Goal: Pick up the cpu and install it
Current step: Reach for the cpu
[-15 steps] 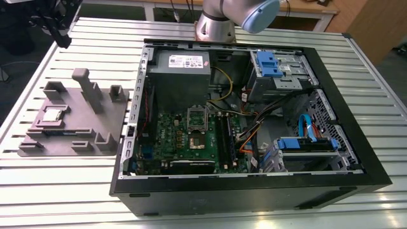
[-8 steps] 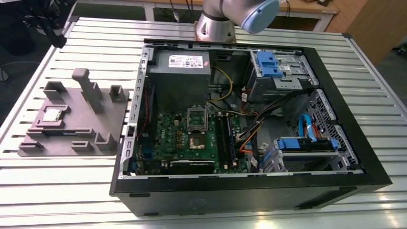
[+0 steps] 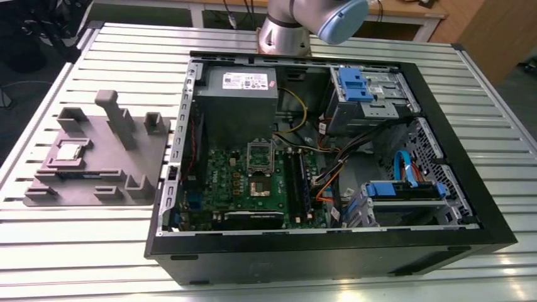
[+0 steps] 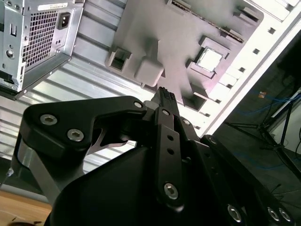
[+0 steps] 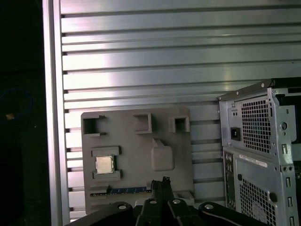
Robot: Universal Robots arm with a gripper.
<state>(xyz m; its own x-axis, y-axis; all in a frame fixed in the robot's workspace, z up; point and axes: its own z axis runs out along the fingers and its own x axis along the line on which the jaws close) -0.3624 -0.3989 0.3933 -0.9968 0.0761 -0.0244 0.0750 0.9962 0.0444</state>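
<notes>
Ahead of the gripper, well apart from its tips and off to one side, the cpu lies flat, metal top up, in a square pocket of the grey fixture plate just beside the computer case. Fingers together, holding nothing. Judged: light, stiff, smooth-lidded and likely slippery, underside fragile. Best taken by two opposite edges, kept level, gentle squeeze; pocket walls may crowd the tips.

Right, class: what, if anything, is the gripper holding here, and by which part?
Nothing is held. The gripper is shut and empty; the cpu lies apart from it, in its pocket on the grey fixture plate.
</notes>
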